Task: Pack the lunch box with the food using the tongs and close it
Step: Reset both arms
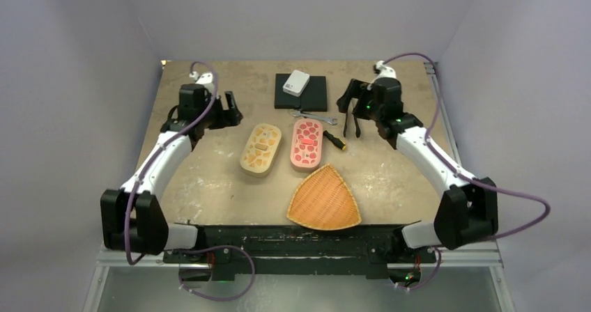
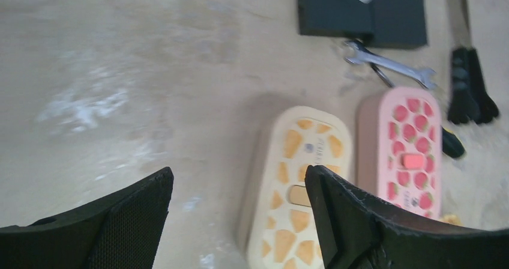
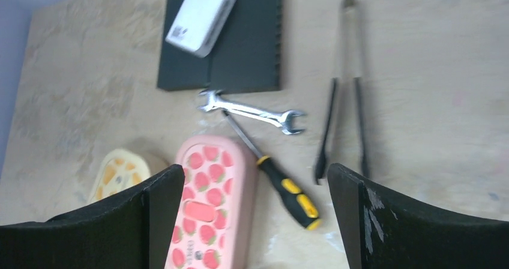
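Observation:
Two closed lunch boxes lie side by side mid-table: a cream one with orange patches (image 1: 261, 150) (image 2: 303, 185) and a pink strawberry one (image 1: 306, 143) (image 3: 210, 203). Slim dark tongs (image 1: 352, 124) (image 3: 345, 95) (image 2: 471, 83) lie flat on the table to the right of the pink box. My right gripper (image 1: 350, 99) (image 3: 255, 179) hangs open above and just behind the tongs, holding nothing. Left of the cream box, my left gripper (image 1: 232, 110) (image 2: 239, 185) is open and empty. No food shows in any view.
A woven orange basket (image 1: 325, 200) sits at the near edge. A black block (image 1: 301, 92) with a white box (image 1: 296, 83) on it stands at the back. A silver wrench (image 1: 313, 117) (image 3: 252, 111) and a yellow-and-black screwdriver (image 1: 334, 140) (image 3: 288, 191) lie between the pink box and the tongs.

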### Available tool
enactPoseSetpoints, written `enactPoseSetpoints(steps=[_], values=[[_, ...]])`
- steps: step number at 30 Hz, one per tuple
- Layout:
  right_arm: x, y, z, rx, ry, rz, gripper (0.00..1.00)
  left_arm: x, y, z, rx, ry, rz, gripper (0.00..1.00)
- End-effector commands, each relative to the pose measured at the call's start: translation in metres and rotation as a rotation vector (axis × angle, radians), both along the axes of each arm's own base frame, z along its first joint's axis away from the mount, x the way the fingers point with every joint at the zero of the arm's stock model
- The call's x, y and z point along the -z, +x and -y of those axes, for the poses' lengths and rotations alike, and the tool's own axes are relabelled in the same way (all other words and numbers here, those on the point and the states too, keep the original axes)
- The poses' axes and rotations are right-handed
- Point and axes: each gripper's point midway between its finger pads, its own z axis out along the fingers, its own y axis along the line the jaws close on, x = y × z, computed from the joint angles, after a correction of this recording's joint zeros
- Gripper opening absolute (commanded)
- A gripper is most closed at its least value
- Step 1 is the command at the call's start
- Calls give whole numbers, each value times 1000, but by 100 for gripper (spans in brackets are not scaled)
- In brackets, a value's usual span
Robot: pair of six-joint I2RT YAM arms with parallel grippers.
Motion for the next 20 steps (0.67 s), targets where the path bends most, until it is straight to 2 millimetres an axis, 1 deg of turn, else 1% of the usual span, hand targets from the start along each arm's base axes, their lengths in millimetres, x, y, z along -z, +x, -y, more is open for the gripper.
enactPoseSetpoints(steps=[1,3,5,6,8,10,12,16,20], values=[[-41,-7,43,71,-10,169,93,-64,1,-55,-220,60,287,82],[-63,-17,62,137,-27,283,93,-86,-9,-76,-306,116,396,82],[-81,-29,78,204,-27,393,93,-105,-21,-92,-370,156,483,82],[-92,-38,86,238,-12,459,93,-112,-27,-97,-389,168,517,82],[-96,-50,98,296,6,536,93,-125,-36,-103,-414,175,596,83],[-95,-58,105,325,16,574,93,-129,-44,-104,-413,180,634,83],[-92,-63,109,339,16,580,93,-129,-46,-104,-408,184,642,83],[-94,-67,107,322,28,599,93,-126,-44,-102,-393,189,629,83],[-100,-69,106,321,34,614,93,-121,-41,-102,-395,196,600,86]])
